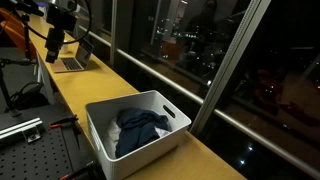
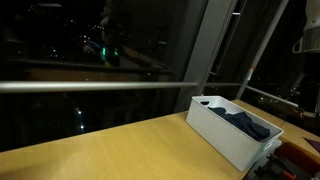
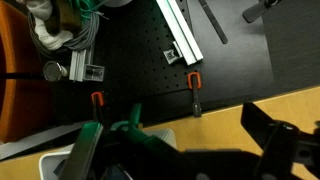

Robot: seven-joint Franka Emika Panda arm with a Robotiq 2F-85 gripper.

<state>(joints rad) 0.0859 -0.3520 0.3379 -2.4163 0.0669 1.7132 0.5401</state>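
My gripper (image 1: 55,42) hangs high over the far end of the wooden table (image 1: 120,88), near a laptop (image 1: 72,62). In the wrist view its two dark fingers (image 3: 180,150) stand wide apart with nothing held between them, so it is open and empty. A green piece (image 3: 130,125) shows beside one finger; I cannot tell what it is. A white bin (image 1: 165,103) holding dark blue cloth (image 1: 138,128) stands on the near part of the table, well away from the gripper. The bin also shows in an exterior view (image 2: 215,125), with the cloth (image 2: 245,122) inside.
A black perforated breadboard (image 3: 140,50) lies beside the table, with orange clamps (image 3: 195,85) at the table edge and a metal rail (image 3: 182,30). Cables and hardware (image 3: 60,40) sit at its corner. Dark windows with metal frames (image 1: 235,60) run along the table.
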